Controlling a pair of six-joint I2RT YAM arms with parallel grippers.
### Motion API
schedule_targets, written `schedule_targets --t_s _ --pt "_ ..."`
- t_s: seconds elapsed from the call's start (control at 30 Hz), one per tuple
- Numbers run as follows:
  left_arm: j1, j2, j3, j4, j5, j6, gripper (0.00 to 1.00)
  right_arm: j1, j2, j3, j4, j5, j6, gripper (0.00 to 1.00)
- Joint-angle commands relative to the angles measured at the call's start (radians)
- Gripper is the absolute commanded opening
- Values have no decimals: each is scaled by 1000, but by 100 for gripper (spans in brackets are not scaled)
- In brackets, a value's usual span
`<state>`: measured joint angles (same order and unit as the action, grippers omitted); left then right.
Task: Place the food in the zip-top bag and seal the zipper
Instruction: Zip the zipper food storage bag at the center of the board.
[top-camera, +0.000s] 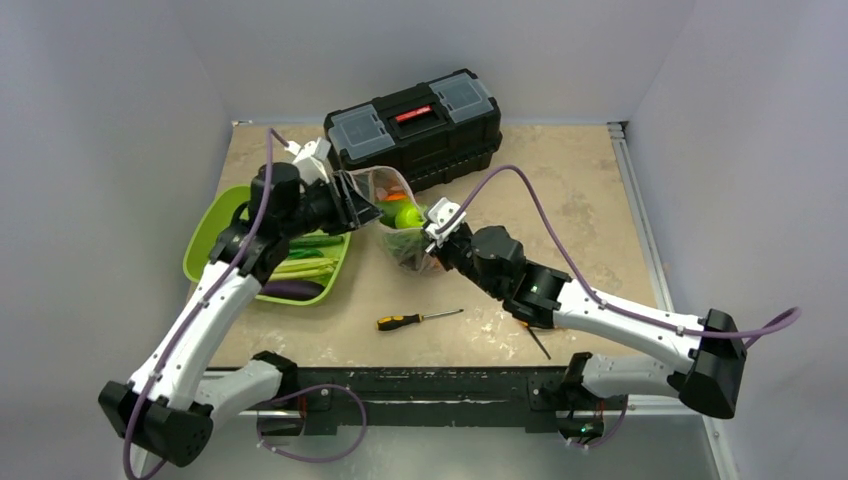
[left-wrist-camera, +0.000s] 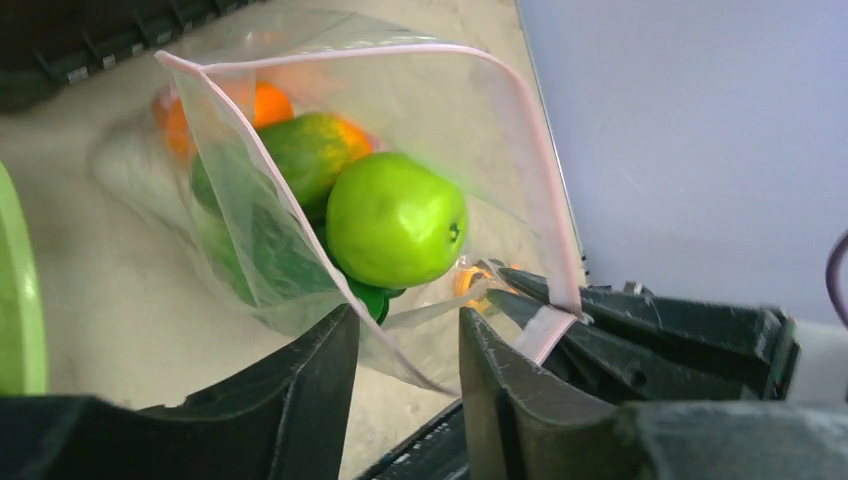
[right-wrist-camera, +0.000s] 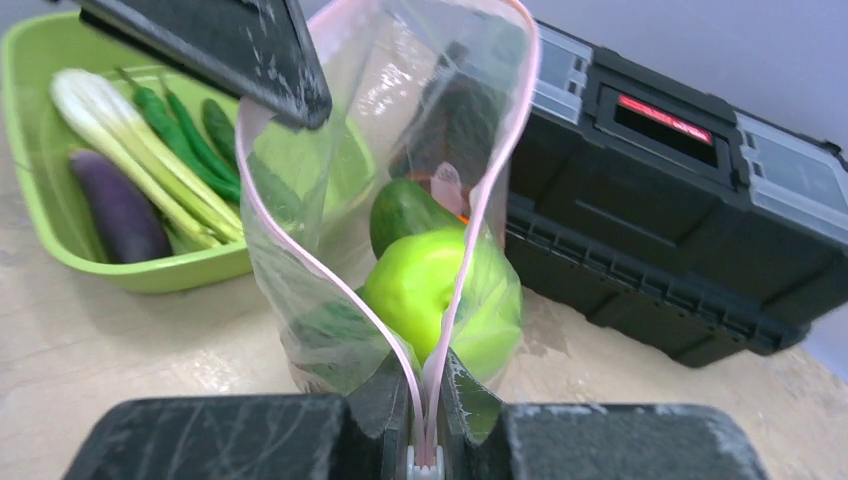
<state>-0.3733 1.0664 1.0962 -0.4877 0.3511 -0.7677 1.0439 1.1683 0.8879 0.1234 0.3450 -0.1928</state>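
Note:
The clear zip-top bag (top-camera: 398, 225) stands between my two grippers with its mouth open. Inside are a green apple (left-wrist-camera: 395, 220), an orange piece (left-wrist-camera: 265, 105) and a green-orange fruit (left-wrist-camera: 310, 150); the apple also shows in the right wrist view (right-wrist-camera: 430, 285). The pinkish zipper (right-wrist-camera: 480, 200) loops round the open mouth. My right gripper (right-wrist-camera: 425, 385) is shut on one end of the zipper, both strips pressed together. My left gripper (left-wrist-camera: 408, 330) is open, its fingers (left-wrist-camera: 300, 400) either side of the bag's near wall and strip, across the open mouth from the right gripper's fingers (left-wrist-camera: 650, 330).
A black toolbox (top-camera: 415, 125) stands right behind the bag. A lime-green tray (top-camera: 215, 235) at the left holds an aubergine, a leek and green pods. A yellow-handled screwdriver (top-camera: 420, 320) lies on the table in front of the bag.

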Motion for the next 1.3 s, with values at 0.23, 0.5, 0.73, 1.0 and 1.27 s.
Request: schedule_targets --t_s 0.23,0.5,0.73,1.0,1.27 --pt "-109 -269 -55 209 276 964 65 -121 -72 3 87 -404 17 0" --pt "-210 -112 65 76 459 1403 75 -142 -77 4 55 -494 26 0" --pt "-244 88 272 -185 411 1672 76 -143 -105 -13 38 -488 29 0" --pt "-265 199 361 -302 464 1726 78 -143 -110 -18 26 -502 28 0" --pt "-294 252 351 -321 366 1764 75 -143 -117 -22 20 -498 28 0"
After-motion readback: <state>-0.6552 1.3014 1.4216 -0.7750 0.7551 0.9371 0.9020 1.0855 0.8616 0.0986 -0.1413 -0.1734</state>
